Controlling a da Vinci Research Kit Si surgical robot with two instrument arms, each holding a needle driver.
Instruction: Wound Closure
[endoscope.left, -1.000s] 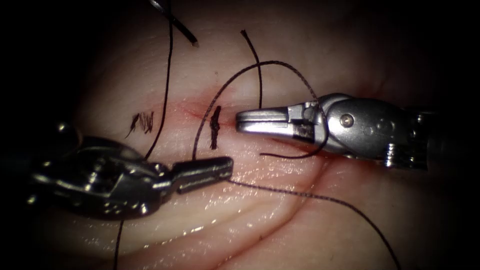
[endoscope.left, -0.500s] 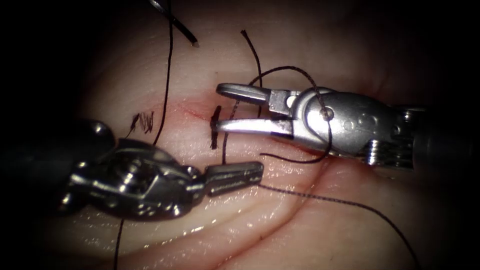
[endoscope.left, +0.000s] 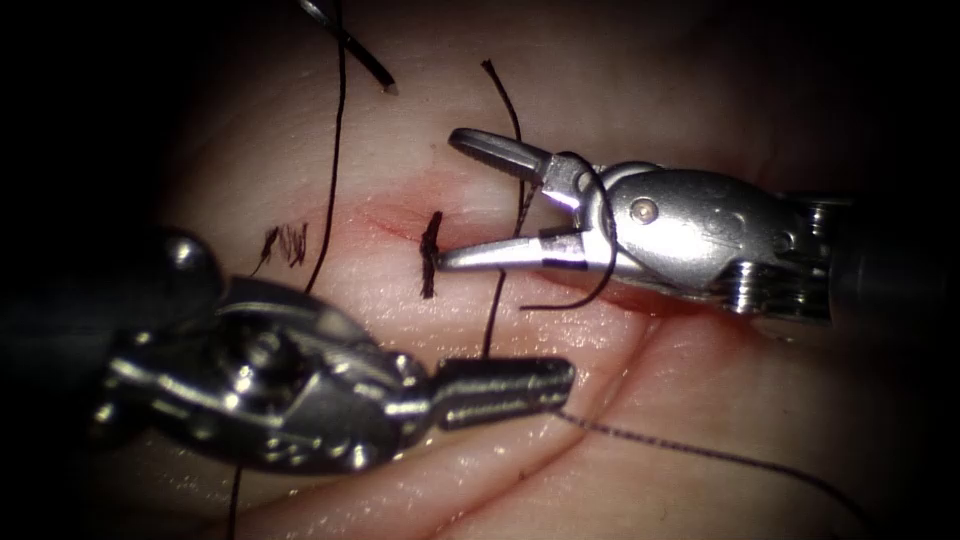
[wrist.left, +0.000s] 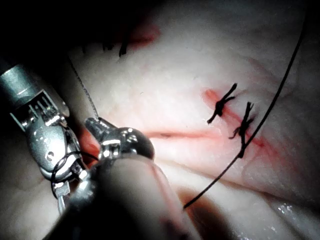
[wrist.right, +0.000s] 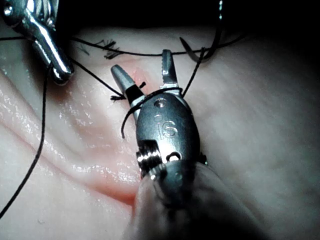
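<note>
The left tool (endoscope.left: 505, 388) lies low on the tissue (endoscope.left: 640, 120), jaws shut on the thread (endoscope.left: 490, 320), which rises from them to the right tool and trails off to the lower right. The right tool (endoscope.left: 452, 200) has its jaws open beside the dark knot (endoscope.left: 430, 255) on the cut (endoscope.left: 375, 222). A loop of thread (endoscope.left: 598, 235) wraps the base of its jaws, and the short thread tail (endoscope.left: 505, 95) passes between them. The loop (wrist.right: 155, 92) is also wound behind the open right tool (wrist.right: 142, 62). The needle (endoscope.left: 362, 58) lies at the top, held by neither tool.
An older stitch (endoscope.left: 288, 244) sits on the cut left of the knot. A long strand (endoscope.left: 335, 150) runs top to bottom past it. Two tied stitches (wrist.left: 232, 112) mark the red cut, near the left tool (wrist.left: 96, 123).
The right tool's jaws have opened from shut and swung toward the thread tail. The left tool has carried its thread right and down, drawing the loop snug round the right tool.
</note>
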